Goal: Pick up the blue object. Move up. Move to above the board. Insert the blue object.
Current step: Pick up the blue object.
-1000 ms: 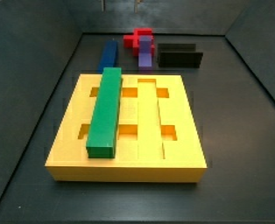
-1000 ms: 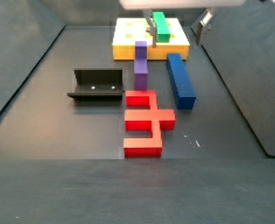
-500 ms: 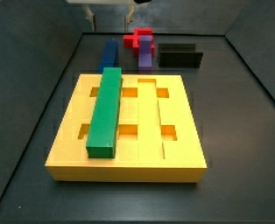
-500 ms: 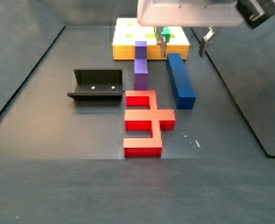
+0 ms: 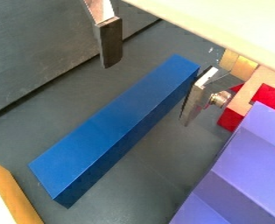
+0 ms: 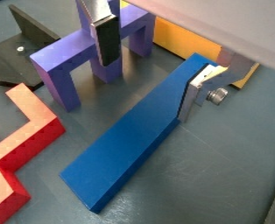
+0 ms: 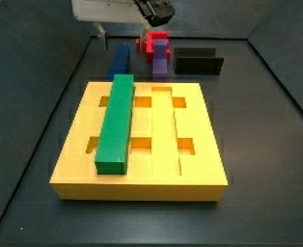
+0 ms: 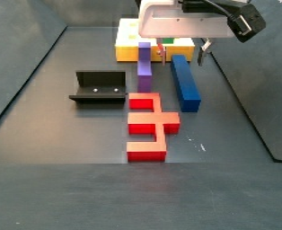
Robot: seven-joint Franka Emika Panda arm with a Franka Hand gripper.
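Blue, long and plain, the blue object (image 5: 123, 129) lies flat on the dark floor beside the purple block (image 6: 91, 54), my gripper (image 6: 151, 61) spread wide above it, gripping nothing.

A robotics lab test cell: dark grey floor (image 8: 59, 171) boxed in by low dark walls (image 7: 39, 77), with a bolted black fixture (image 8: 98, 87) and bright toy-like assembly pieces lying beneath and around the gripper (image 5: 151, 74).
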